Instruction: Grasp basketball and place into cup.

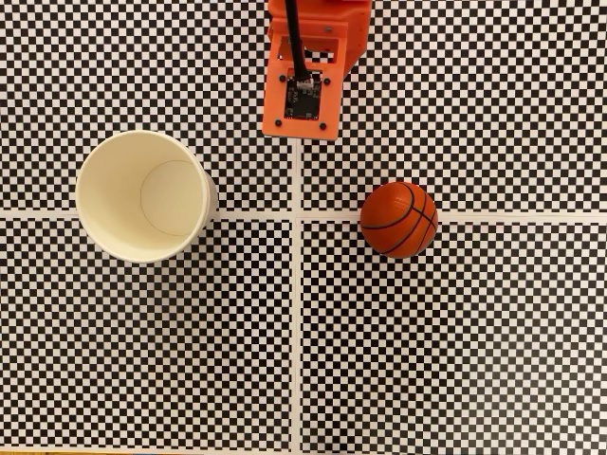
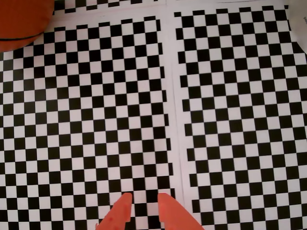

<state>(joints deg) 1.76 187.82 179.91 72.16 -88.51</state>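
Observation:
In the fixed view the orange basketball (image 1: pixel 398 219) with black seams rests on the checkered mat, right of centre. At the left of the same view the cream paper cup (image 1: pixel 106 190) stands upright, with nothing inside it. The orange arm (image 1: pixel 308 71) reaches in from the top edge, between the two and apart from both. In the wrist view my gripper (image 2: pixel 144 199) shows as two orange fingertips (image 2: pixel 122 208) at the bottom edge, a little apart, with only the mat between them. The basketball (image 2: pixel 21 21) sits in that view's top left corner, far from the fingertips.
A black-and-white checkered mat (image 1: pixel 455 341) covers the table, with white seam lines (image 1: pixel 298 332) crossing near the middle. The mat and its seam lines show in the wrist view.

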